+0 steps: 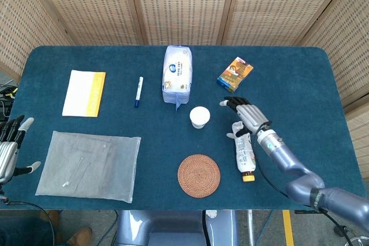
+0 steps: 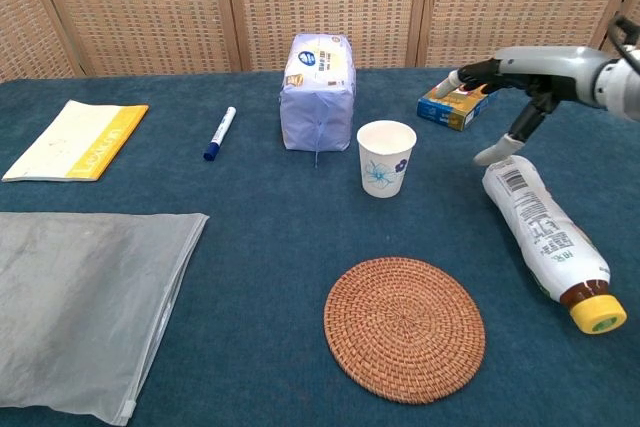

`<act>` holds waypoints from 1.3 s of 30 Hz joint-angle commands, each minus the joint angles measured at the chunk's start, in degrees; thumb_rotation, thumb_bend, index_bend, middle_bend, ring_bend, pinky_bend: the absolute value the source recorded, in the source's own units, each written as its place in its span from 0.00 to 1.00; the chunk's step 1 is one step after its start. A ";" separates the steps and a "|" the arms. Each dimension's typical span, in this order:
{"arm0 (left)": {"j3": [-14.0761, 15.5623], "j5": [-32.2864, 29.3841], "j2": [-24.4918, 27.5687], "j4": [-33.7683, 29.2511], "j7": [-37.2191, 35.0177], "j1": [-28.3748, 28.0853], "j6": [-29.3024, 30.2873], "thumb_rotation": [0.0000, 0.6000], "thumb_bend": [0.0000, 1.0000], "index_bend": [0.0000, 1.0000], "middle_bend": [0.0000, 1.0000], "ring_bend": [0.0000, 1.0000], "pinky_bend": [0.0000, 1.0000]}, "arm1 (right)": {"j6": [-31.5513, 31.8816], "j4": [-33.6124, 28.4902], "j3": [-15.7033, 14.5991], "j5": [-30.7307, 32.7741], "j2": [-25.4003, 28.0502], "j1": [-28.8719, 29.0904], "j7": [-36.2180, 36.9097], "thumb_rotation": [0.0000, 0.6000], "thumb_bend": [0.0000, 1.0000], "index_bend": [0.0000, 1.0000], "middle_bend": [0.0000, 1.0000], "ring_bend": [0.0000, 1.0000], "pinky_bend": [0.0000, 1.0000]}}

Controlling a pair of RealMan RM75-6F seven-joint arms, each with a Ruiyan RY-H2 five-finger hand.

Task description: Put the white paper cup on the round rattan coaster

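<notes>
The white paper cup [image 1: 199, 116] [image 2: 386, 157] stands upright near the table's middle, with a blue flower print on its side. The round rattan coaster [image 1: 199, 175] [image 2: 404, 328] lies flat in front of it, nearer the front edge. My right hand [image 1: 246, 115] [image 2: 510, 77] hovers open, fingers spread, to the right of the cup and above the top of a lying bottle, apart from the cup. My left hand [image 1: 10, 148] stays open off the table's left front edge, seen only in the head view.
A white bottle with a yellow cap [image 1: 243, 149] [image 2: 548, 238] lies right of the coaster. A tissue pack [image 1: 176, 74], a marker [image 1: 138, 91], a yellow-edged booklet [image 1: 84, 93], a small box [image 1: 235, 74] and a clear plastic bag [image 1: 89, 165] lie around.
</notes>
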 commanded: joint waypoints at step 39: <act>0.73 -0.74 0.58 0.53 -1.83 -0.38 -0.75 1.00 0.00 0.00 0.00 0.00 0.00 | 6.80 -9.43 -0.29 2.62 -2.13 6.02 -10.58 1.00 0.15 0.49 0.49 0.44 0.60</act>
